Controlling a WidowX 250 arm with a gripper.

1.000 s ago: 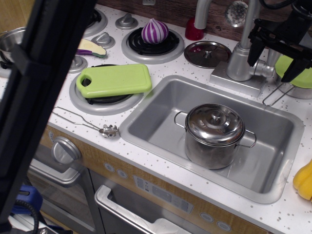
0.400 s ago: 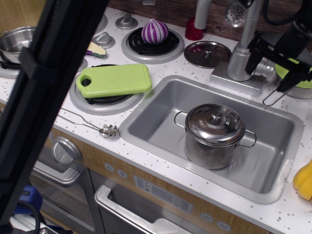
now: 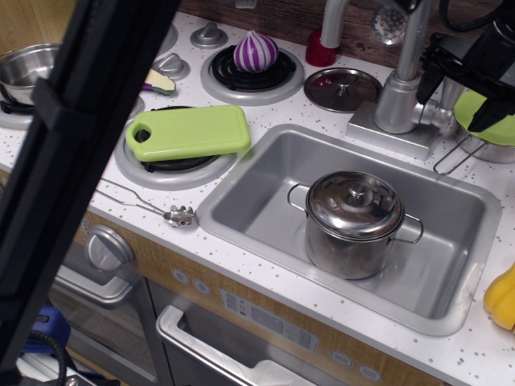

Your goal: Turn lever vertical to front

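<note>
The lever (image 3: 433,116) is a short silver-grey bar jutting right from the thick grey tap column (image 3: 396,98) behind the sink. My black gripper (image 3: 457,93) hangs at the top right, just above and to the right of the lever. Its jaws are spread apart and hold nothing. One finger (image 3: 430,71) is above the lever near the column, and the other (image 3: 484,112) is over the green bowl. The fingers do not touch the lever. The clear ball knob (image 3: 391,22) sits higher up on the tap.
A steel pot with lid (image 3: 354,222) stands in the sink (image 3: 265,173). A wire loop handle (image 3: 452,157) and green bowl (image 3: 492,121) lie right of the tap. A round lid (image 3: 342,88), red cup (image 3: 320,50), green cutting board (image 3: 189,131) and purple onion (image 3: 255,51) sit left. A dark bar (image 3: 72,145) blocks the left foreground.
The gripper shifted slightly and turned a little, still open. The lever looks unmoved.
</note>
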